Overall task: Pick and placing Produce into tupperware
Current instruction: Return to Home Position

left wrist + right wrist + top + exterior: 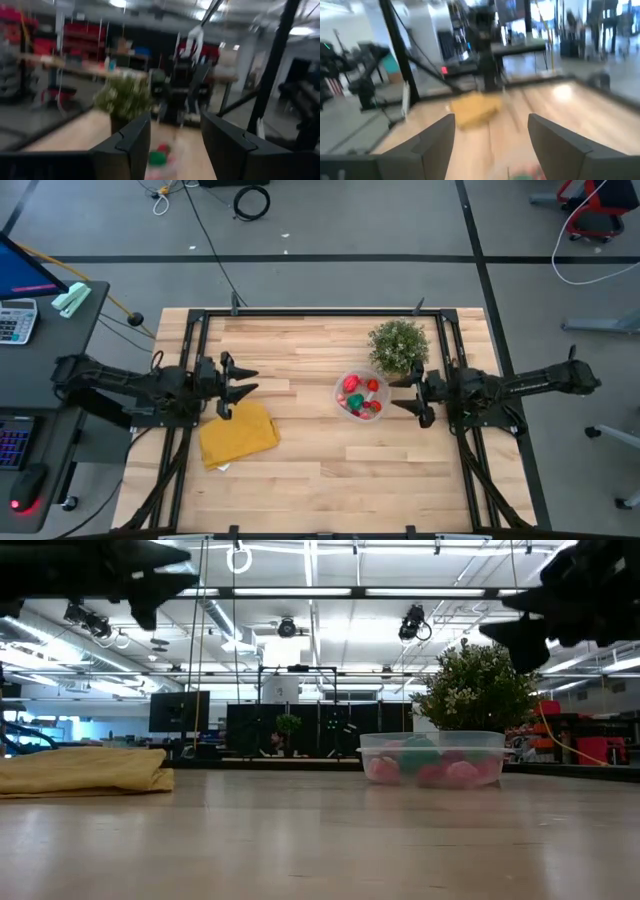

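Note:
The tupperware (pixel 361 395) is a round clear container resting by its base on the table right of centre; red, pink and one green produce pieces (pixel 355 401) lie inside it, also visible through its wall (pixel 432 759). My left gripper (pixel 240 385) hangs open above the table at the left, over the far edge of the yellow cloth. My right gripper (pixel 408 394) is open too, raised just right of the container, fingers pointing at it. In the left wrist view the open fingers (pixel 175 145) frame the produce (pixel 158 155) far off. Neither gripper holds anything.
A bushy potted plant (pixel 398 345) stands just beyond the container, close to my right gripper. A folded yellow cloth (pixel 238 434) lies on the left half below my left gripper. Bare wood spreads across the near half and centre (pixel 330 470). A black frame edges the table.

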`<state>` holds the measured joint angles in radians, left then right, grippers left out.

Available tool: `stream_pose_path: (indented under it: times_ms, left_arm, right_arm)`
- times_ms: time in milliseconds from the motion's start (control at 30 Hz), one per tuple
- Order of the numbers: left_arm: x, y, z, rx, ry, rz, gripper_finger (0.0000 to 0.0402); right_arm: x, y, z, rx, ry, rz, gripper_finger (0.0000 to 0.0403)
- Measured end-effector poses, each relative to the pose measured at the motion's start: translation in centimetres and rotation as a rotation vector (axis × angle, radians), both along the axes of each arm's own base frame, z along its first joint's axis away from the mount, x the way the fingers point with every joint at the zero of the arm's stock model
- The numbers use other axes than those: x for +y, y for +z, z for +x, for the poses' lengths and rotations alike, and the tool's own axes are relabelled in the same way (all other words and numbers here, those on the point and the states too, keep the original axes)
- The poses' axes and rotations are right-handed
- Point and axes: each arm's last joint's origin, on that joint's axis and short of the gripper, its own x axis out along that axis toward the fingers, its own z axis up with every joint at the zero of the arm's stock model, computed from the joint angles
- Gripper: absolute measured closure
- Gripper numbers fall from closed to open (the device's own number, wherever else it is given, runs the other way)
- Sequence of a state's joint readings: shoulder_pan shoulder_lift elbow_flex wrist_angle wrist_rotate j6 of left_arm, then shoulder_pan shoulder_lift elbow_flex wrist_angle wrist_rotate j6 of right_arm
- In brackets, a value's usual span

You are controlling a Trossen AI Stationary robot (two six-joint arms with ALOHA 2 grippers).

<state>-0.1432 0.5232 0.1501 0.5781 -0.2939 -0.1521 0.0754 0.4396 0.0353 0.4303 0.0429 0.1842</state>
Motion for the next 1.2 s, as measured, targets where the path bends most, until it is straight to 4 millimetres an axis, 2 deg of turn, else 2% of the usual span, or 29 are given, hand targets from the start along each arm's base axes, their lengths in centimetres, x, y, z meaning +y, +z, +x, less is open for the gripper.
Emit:
stream_pose_path:
  times_ms: [233,433,600,800,1200]
  left_arm:
    - [0.2,-1.9,0.2,0.186,0.008,-0.077,0.0221]
    - [0.2,-2.0,0.2,0.162,0.009,-0.070,0.0220]
    - [0.3,-4.3,-0.6,0.074,0.008,-0.082,0.0225]
    - [0.2,-2.7,-0.4,0.024,-0.007,-0.030,0.0220]
    - [0.2,-4.8,-0.3,0.194,-0.012,-0.093,0.0224]
  right_arm:
    - [0.3,-0.4,0.0,0.038,0.040,-0.057,0.0144]
    - [0.1,-0.5,0.0,0.041,-0.024,-0.083,0.0144]
    - [0.1,-1.6,-0.2,0.105,-0.023,-0.042,0.0144]
    - [0.1,-1.7,-0.2,0.112,-0.019,-0.037,0.0144]
    - [0.2,-1.8,-0.2,0.120,0.000,-0.039,0.0144]
